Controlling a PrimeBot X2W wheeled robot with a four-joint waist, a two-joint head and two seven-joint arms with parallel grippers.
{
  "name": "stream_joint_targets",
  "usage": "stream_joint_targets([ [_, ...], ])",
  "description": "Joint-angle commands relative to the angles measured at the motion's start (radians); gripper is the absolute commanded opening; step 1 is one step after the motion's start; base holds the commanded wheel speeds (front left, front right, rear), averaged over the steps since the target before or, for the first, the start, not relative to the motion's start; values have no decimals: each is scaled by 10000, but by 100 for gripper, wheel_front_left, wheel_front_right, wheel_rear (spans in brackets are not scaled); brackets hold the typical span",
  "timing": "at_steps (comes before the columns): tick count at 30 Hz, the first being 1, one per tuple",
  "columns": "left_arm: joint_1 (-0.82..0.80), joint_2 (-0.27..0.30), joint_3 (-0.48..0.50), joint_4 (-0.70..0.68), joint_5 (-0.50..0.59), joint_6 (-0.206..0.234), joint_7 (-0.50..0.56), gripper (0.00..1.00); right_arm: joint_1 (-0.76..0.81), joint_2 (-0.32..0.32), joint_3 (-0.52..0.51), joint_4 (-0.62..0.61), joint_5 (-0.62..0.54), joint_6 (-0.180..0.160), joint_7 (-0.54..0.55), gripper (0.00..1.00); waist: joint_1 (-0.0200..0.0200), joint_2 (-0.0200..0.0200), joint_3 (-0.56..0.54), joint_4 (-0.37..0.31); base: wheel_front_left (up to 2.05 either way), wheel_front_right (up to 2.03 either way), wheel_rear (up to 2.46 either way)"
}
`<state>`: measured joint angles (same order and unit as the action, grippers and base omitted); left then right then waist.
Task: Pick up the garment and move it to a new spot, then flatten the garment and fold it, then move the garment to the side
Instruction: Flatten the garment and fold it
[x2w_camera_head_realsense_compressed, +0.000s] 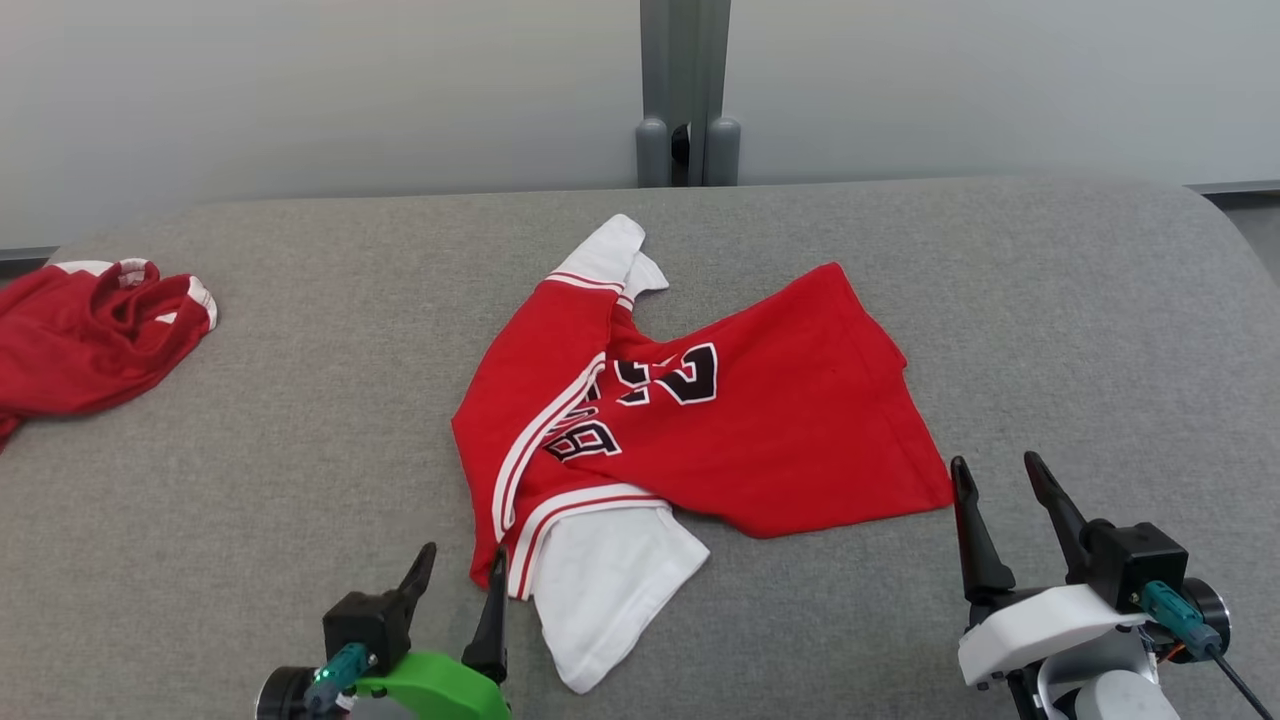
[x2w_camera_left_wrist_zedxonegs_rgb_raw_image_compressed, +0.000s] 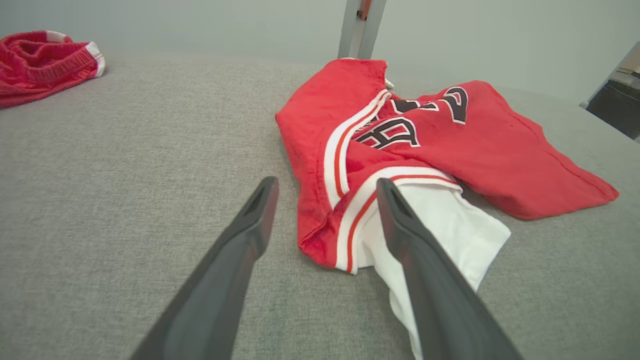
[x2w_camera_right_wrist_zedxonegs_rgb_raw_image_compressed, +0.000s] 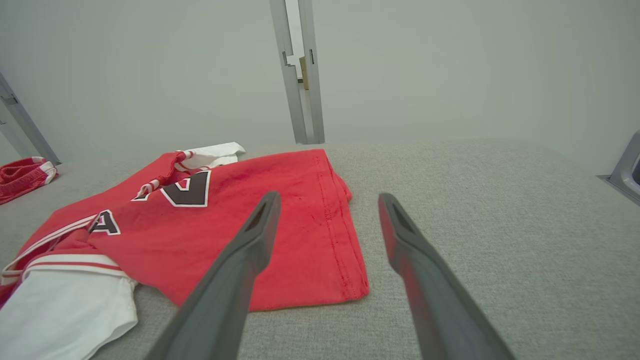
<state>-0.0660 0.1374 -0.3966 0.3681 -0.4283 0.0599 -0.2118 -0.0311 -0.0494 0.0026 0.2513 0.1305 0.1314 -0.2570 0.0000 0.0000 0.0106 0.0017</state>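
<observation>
left end effector (x2w_camera_head_realsense_compressed: 464, 552) apart at garment (x2w_camera_head_realsense_compressed: 760, 430) sleeve edge; right end effector (x2w_camera_head_realsense_compressed: 994, 460) apart over surface (x2w_camera_head_realsense_compressed: 1100, 330) beside hem

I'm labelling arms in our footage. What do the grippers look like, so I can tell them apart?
Both have two long, dark, tapering fingers on a black block with a teal plug. The left gripper has a green shell; the right gripper has a white shell and a black cable.

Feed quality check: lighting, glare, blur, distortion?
Head view: soft even light, no glare; the red and white jersey shirt is sharp, with a thin shadow on the grey fabric surface. Left wrist view: wide-angle stretch, the left gripper's dark fingers loom oversized and soft-edged. Right wrist view: same stretch on the right gripper's fingers; pale wall bright, not clipped.
</observation>
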Motion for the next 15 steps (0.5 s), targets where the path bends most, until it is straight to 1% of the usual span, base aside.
stream_joint_targets([
  [1, -300, 61, -77, 247, 74, -99, 114, 100, -89, -23, 8, -80, 42, -14, -13, 100, 0, 0, 95, -105, 0, 0, 0],
  [6, -1043, 36, -263, 1409, 38, -365, 567, 100, -207, -21, 53, -148, -1, -14, -8, 100, 0, 0, 331, -394, 0, 0, 0],
  [10, -1635, 65, -191, 2390, 23, -340, 599, 100, -345, -22, 65, -206, -30, -14, -21, 100, 0, 0, 587, -663, 0, 0, 0],
  [11, -1747, 83, -171, 2568, 28, -338, 551, 95, -371, -21, 59, -219, -30, -14, -25, 100, 0, 0, 639, -720, 0, 0, 0],
  [12, -1890, 82, -109, 2785, -23, -343, 477, 57, -385, -22, 56, -226, -39, -14, -29, 100, 0, 0, 694, -775, 0, 0, 0],
  [13, -1992, 94, -58, 2958, -54, -372, 419, 44, -399, -22, 50, -226, -45, -14, -34, 100, 0, 0, 736, -822, 0, 0, 0],
  [14, -2114, 122, -6, 3152, -94, -389, 331, 18, -404, -22, 32, -237, -41, -14, -39, 100, 0, 0, 780, -873, 0, 0, 0],
  [15, -2207, 139, 31, 3286, -119, -403, 263, 0, -412, -22, 26, -246, -41, -14, -45, 100, 0, 0, 820, -917, 0, 0, 0],
])
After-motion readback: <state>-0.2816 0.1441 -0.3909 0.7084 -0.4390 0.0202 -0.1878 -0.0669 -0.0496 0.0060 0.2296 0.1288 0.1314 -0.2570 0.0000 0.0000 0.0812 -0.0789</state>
